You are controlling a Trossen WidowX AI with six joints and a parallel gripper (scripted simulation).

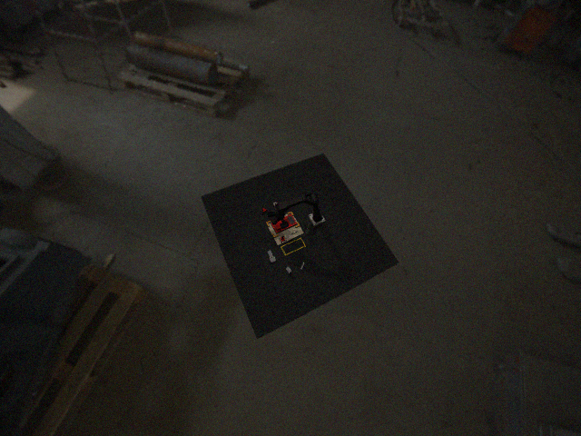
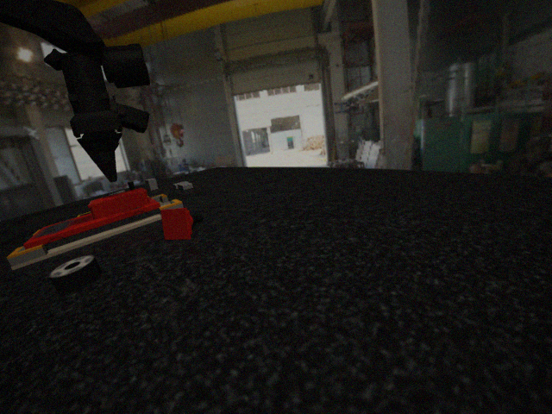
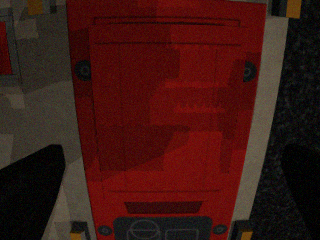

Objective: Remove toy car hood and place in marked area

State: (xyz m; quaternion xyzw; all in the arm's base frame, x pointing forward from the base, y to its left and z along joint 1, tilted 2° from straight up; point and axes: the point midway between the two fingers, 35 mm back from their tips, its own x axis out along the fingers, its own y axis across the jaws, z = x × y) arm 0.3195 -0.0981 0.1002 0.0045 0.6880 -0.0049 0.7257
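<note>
The red hood (image 2: 120, 203) (image 3: 135, 110), a raised box-like part, sits on the toy car (image 1: 290, 233) (image 2: 102, 235) (image 3: 271, 100), which has a beige base with yellow corner brackets. My gripper (image 2: 112, 178) (image 3: 173, 150) is open and empty, pointing down a little above the hood. In the wrist view the fingertips stand apart on either side of the hood. In the top view the arm partly hides the car, and the fingers are too small to make out. The marked area (image 1: 295, 250) is a yellow outline on the table, beside the car's base, with nothing inside it.
A wheel (image 1: 275, 204) (image 2: 88, 271) and a small red block (image 1: 264, 210) (image 2: 176, 223) lie on the dark table near the car. A light grey piece (image 1: 271, 256) and two smaller ones (image 1: 288, 270) (image 1: 301, 265) lie beyond the marked area. The arm's base (image 1: 317, 219) stands beside the car.
</note>
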